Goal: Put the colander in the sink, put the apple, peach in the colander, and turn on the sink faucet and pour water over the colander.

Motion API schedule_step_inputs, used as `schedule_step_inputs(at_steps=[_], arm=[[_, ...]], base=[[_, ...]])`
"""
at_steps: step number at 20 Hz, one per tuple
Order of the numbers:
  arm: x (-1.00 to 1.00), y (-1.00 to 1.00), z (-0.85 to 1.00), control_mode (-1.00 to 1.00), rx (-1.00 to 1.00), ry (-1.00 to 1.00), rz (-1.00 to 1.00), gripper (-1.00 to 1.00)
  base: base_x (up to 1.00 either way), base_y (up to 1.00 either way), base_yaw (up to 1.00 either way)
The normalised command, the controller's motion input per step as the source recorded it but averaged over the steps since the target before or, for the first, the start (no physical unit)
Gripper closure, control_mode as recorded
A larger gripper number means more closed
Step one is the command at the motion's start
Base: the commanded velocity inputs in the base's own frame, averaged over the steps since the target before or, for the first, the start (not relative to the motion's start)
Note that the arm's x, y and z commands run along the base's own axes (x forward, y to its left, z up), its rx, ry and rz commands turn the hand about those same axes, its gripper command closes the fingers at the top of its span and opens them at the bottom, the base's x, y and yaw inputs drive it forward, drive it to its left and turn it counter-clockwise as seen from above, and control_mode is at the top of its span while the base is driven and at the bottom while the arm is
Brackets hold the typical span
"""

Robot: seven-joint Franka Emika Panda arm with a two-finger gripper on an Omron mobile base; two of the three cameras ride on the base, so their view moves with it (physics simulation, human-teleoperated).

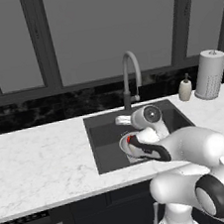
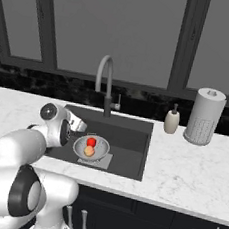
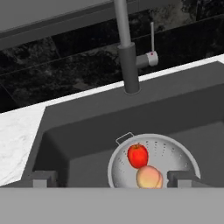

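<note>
- We see the colander (image 3: 154, 162) low in the sink (image 3: 78, 131), apple (image 3: 137, 155) touching peach (image 3: 149, 177) inside.
- Our gripper (image 3: 111, 178) spread wide, empty, above the near rim.
- Faucet (image 3: 127, 52) upright behind.

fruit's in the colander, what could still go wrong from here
1. The faucet has a thin lever low on its side; the open gripper could miss it or slip off.
2. The spout in the right base view arcs forward over the sink, while the colander sits nearer the front, so water may miss it.
3. Rising from over the colander, a fingertip could catch its rim and jostle the apple and peach.
</note>
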Motion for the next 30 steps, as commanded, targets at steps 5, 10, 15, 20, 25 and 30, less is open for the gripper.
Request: schedule_step_inputs(at_steps=[5, 10, 15, 20, 25, 30], arm=[[-0.09, -0.25, 0.31, -1.00, 0.02, -0.22, 0.10, -1.00], [-0.01, -0.89, 0.00, -1.00, 0.02, -0.20, 0.08, -1.00], [0.08, -0.81, -0.02, -1.00, 0.03, -0.18, 0.08, -1.00], [0.34, -0.61, -0.01, -1.00, 0.00, -0.19, 0.07, -1.00], [0.46, -0.34, 0.00, -1.00, 0.00, -0.18, 0.08, -1.00], [0.45, -0.09, 0.00, -1.00, 0.00, -0.21, 0.10, -1.00]], base=[[0.00, 0.00, 0.00], [0.00, 0.00, 0.00], [0.00, 0.00, 0.00], [0.00, 0.00, 0.00], [0.00, 0.00, 0.00], [0.00, 0.00, 0.00]])
